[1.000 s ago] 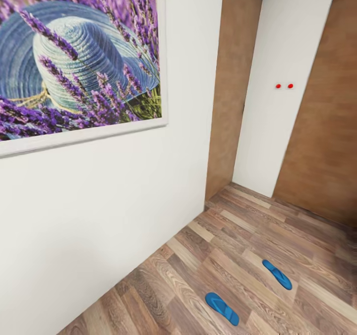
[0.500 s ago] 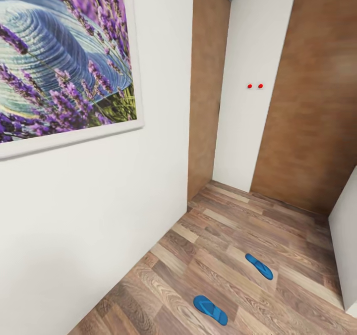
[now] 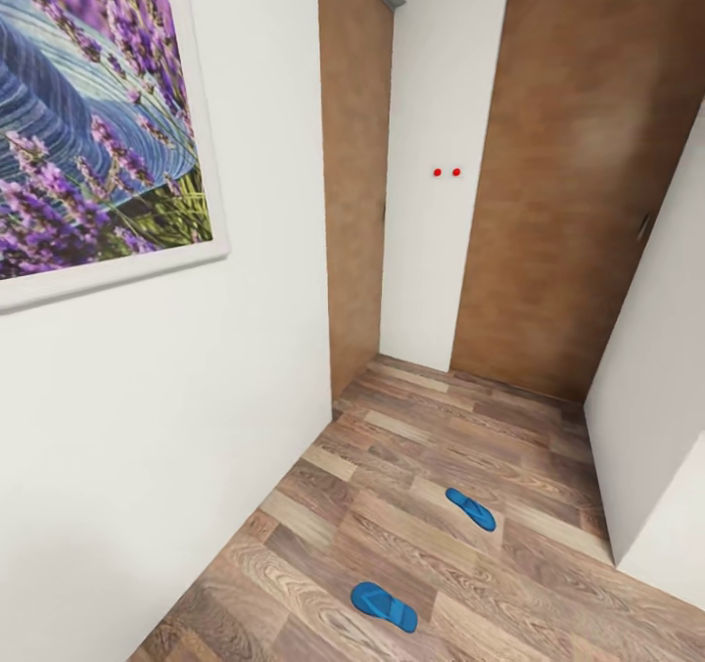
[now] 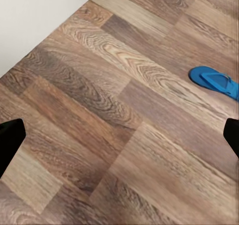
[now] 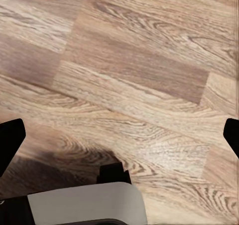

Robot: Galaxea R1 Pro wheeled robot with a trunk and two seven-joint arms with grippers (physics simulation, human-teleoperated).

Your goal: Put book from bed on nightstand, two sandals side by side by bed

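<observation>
Robot is in transit; the bed, book and nightstand aren't w/in these frames.

The two sandals lie on the wood-plank floor (image 3: 548, 584) in the lower middle of the head view: near sandal (image 3: 384, 606) at bottom centre, far sandal (image 3: 471, 509) up and to the right. They're well apart and angled, not paired, so that part of the task looks undone.

Lavender picture (image 3: 98, 123) hangs upper left; brown door (image 3: 568, 182) upper right.

Left tool (image 4: 119, 137) is spread wide, nothing btwn its fingers, w/ a sandal (image 4: 215, 81) at the frame's right edge. Right tool (image 5: 119, 137) likewise released and empty, aimed at bare planks. Both probably kept ready for a pickup.
</observation>
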